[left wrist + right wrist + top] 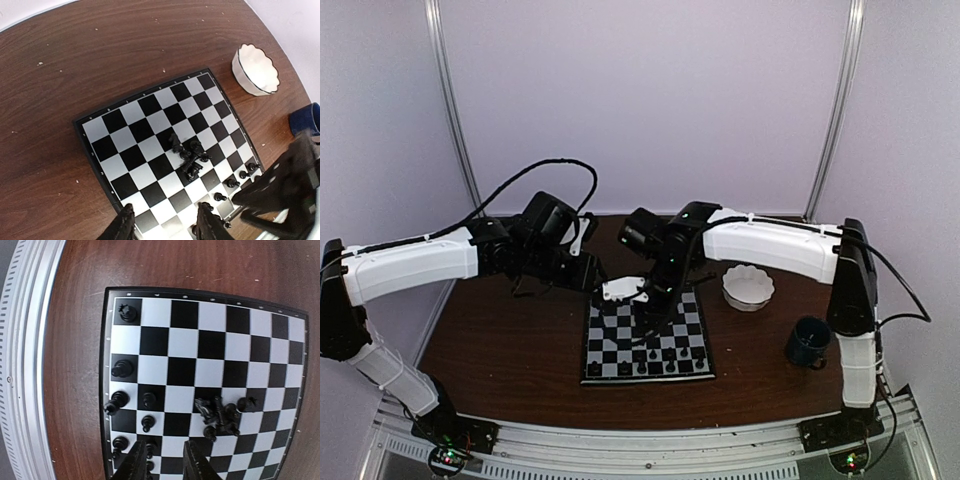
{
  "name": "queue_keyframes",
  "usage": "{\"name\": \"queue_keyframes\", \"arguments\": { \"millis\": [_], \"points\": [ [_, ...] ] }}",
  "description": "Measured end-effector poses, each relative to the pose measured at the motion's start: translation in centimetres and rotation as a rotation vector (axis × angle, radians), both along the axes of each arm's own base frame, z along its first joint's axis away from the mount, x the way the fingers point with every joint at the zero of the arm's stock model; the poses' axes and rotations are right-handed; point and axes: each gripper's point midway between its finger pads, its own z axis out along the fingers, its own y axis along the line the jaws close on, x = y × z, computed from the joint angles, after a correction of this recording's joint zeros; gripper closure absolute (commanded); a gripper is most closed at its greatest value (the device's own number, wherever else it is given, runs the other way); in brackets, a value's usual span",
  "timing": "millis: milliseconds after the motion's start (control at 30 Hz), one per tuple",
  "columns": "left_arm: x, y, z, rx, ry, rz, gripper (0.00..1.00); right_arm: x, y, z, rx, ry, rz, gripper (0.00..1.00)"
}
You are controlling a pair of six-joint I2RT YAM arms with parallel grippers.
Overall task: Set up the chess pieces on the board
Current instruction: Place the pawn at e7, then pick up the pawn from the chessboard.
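ok, right gripper point(165, 464): jaws parted to a middling gap, nothing between them, just checks showing through. one small pawn point(150, 445) stands right at a fingertip; can't tell if it touches. left gripper point(166, 226): jaws apart, wider, empty, hanging over the board's edge.

board point(185, 340) lies flat on the table point(75, 60), mid-table between the two arms. chess pieces point(220, 416): a tangled heap, toppled over each other, near the board's middle. the rest stand in the two ranks by the near edge, one looks tipped across the rim.

views: right wrist alone shows the near-edge ranks clearly, incl. a crowned piece on the corner square, plus the ribbed aluminium rail point(25, 365) beside the table. left wrist alone gives the bowl point(255, 70) and mug point(306, 119) close up, off the board's right side, not touching it, and the right arm point(285, 192) as a dark blur. top view shows both arms reaching in over the board's far half, but neither jaw gap is readable there.

materials: pieces glossy black plastic, each smaller than a square. board black and pale checks, thin dark rim with small marks. table dark brown wood grain, rounded edge. bowl white, scalloped rim. mug dark blue, round.
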Motion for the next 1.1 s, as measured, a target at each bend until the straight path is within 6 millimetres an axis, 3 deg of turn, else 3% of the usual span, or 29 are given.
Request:
{"name": "queue_keyframes", "arguments": {
  "millis": [133, 400, 733, 1100],
  "points": [
    [0.0, 0.0, 0.0, 0.002, 0.0, 0.002, 0.57, 2.8, -1.6, 1.8, 0.042, -0.021, -0.08, 0.73],
    [0.0, 0.1, -0.1, 0.005, 0.002, 0.002, 0.57, 8.6, -4.7, 0.9, 0.052, -0.009, -0.268, 0.72],
    [-0.1, 0.1, -0.2, 0.009, 0.006, 0.002, 0.57, 9.4, -3.4, -4.3, -0.013, 0.079, -0.297, 0.71],
    [-0.1, 0.2, -0.4, 0.014, 0.01, 0.002, 0.57, 10.0, -2.6, -5.4, -0.022, 0.099, -0.321, 0.72]
  ]
}}
